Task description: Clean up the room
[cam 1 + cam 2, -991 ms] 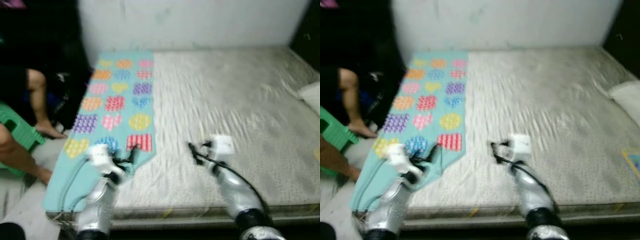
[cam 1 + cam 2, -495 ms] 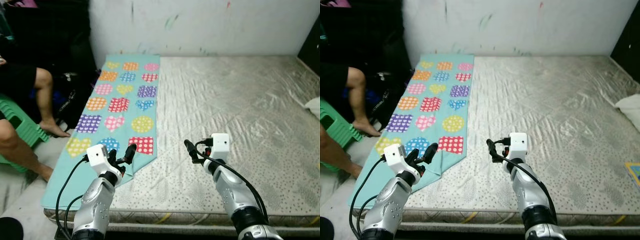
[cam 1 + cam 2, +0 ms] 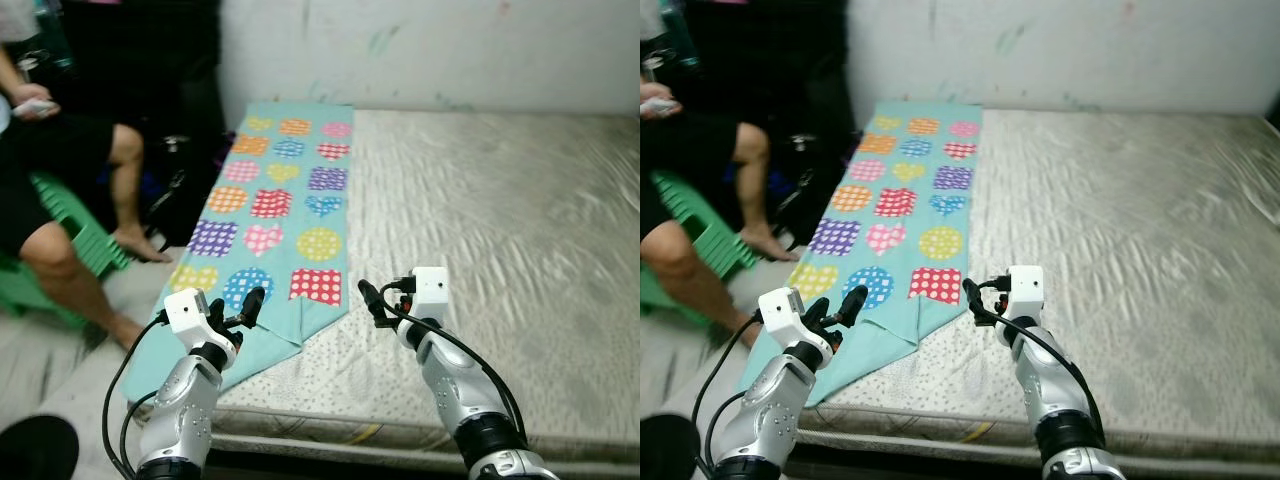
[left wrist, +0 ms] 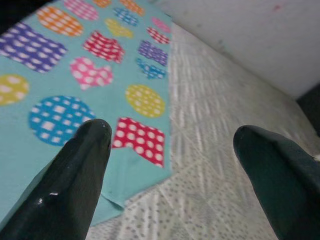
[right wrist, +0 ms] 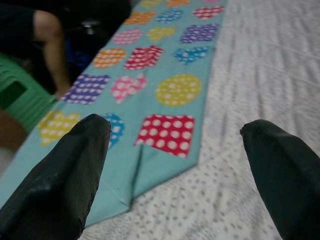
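Both grippers hold nothing, fingers spread: left gripper (image 3: 238,312) over the blanket's (image 3: 285,214) near corner, right gripper (image 3: 374,300) just beside its edge, above the mattress (image 3: 500,220). A person (image 3: 60,190) sits left on a green stool (image 3: 75,245).

Head eyes look down at the mattress (image 3: 480,200) — wrist views, nearer, share its blanket (image 4: 75,90).

A bare quilted mattress (image 3: 500,220) fills most of the room, pushed against a pale wall (image 3: 430,45) marked with faint streaks of paint. To its left the corner lies in deep shadow. A person (image 3: 60,190) sits there on a green plastic stool (image 3: 85,235), bare feet on the grey floor (image 3: 60,350).
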You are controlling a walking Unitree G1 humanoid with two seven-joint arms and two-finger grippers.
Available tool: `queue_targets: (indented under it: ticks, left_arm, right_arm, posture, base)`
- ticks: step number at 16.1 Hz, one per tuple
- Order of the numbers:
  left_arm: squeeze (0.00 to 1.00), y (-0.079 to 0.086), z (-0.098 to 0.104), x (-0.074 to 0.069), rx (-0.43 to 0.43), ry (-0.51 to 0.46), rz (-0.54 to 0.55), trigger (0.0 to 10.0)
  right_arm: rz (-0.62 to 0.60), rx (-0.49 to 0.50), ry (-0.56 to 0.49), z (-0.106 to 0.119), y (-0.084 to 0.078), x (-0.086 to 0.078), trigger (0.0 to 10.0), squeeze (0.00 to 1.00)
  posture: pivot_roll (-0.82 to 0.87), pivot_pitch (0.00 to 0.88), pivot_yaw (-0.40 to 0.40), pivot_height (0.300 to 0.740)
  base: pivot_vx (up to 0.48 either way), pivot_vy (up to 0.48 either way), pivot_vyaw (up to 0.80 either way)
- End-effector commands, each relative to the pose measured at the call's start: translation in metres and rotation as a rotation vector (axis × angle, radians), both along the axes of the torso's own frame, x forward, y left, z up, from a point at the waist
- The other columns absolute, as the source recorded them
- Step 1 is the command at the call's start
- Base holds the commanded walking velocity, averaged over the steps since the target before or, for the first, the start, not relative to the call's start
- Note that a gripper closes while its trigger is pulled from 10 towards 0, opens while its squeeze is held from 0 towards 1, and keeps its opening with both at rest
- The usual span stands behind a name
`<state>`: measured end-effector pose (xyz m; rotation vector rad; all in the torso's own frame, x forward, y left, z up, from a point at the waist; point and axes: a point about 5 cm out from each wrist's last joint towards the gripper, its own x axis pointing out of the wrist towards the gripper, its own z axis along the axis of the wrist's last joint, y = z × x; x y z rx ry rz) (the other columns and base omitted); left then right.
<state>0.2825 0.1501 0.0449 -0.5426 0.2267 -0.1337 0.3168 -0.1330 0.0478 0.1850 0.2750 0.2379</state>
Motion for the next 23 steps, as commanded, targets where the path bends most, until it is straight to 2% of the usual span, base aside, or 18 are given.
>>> queue_targets:
  ticks: [1, 6, 11, 14, 15, 17, 19, 21, 22, 23]
  left_arm:
    - [0.00, 0.001, -0.002, -0.001, 0.015, 0.016, 0.000, 10.0]
    - [0.00, 0.001, -0.003, -0.001, 0.018, 0.020, 0.002, 10.0]
    - [0.00, 0.002, -0.002, 0.000, 0.016, 0.015, 0.008, 10.0]
    - [0.00, 0.003, -0.001, -0.001, 0.028, 0.014, 0.015, 10.0]
    - [0.00, 0.010, 0.002, -0.001, 0.047, 0.008, 0.043, 10.0]
    - [0.00, 0.019, 0.007, -0.001, 0.118, -0.022, 0.084, 10.0]
    - [0.00, 0.025, 0.011, 0.000, 0.203, -0.050, 0.094, 10.0]
    - [0.00, 0.034, 0.013, 0.001, 0.244, -0.058, 0.112, 10.0]
    - [0.00, 0.042, 0.015, 0.003, 0.281, -0.072, 0.106, 10.0]
    - [0.00, 0.044, 0.019, 0.005, 0.343, -0.107, 0.089, 10.0]
  right_arm:
    - [-0.002, 0.005, -0.006, 0.002, 0.000, 0.001, 10.0, 0.00]
    - [0.000, 0.003, -0.005, 0.002, 0.000, 0.001, 10.0, 0.00]
    - [0.011, 0.002, 0.002, 0.001, 0.001, 0.001, 10.0, 0.00]
    - [0.093, 0.035, 0.079, 0.000, 0.010, 0.001, 10.0, 0.00]
    - [0.023, 0.127, 0.132, 0.003, 0.003, 0.002, 10.0, 0.00]
    - [0.020, 0.126, 0.165, 0.001, -0.003, -0.006, 10.0, 0.00]
    - [0.043, 0.073, 0.208, -0.007, -0.007, -0.018, 10.0, 0.00]
    - [0.072, 0.068, 0.263, -0.012, -0.008, -0.028, 10.0, 0.00]
    - [0.071, 0.050, 0.222, -0.006, -0.009, -0.028, 10.0, 0.00]
    - [0.078, -0.005, 0.121, 0.004, -0.010, -0.025, 10.0, 0.00]
  posture:
    - [-0.10, 0.000, 0.028, 0.740]
    - [-0.10, 0.000, 0.028, 0.740]
    - [-0.10, 0.000, 0.028, 0.740]
    - [-0.09, 0.000, 0.032, 0.740]
    - [-0.08, 0.000, 0.032, 0.740]
    - [-0.09, 0.000, 0.033, 0.740]
    - [-0.09, 0.000, 0.035, 0.740]
    - [-0.09, 0.000, 0.040, 0.740]
    - [-0.09, 0.000, 0.043, 0.740]
    - [-0.09, 0.000, 0.043, 0.740]
  base:
    - [0.000, 0.480, 0.00]
    - [0.000, 0.375, 0.00]
    - [0.000, 0.000, 0.00]
    - [0.000, 0.000, 0.00]
    - [0.000, 0.000, 0.00]
    - [0.000, 0.000, 0.00]
    - [0.000, 0.000, 0.00]
    - [0.000, 0.000, 0.00]
    - [0.000, 0.000, 0.00]
    - [0.000, 0.000, 0.00]
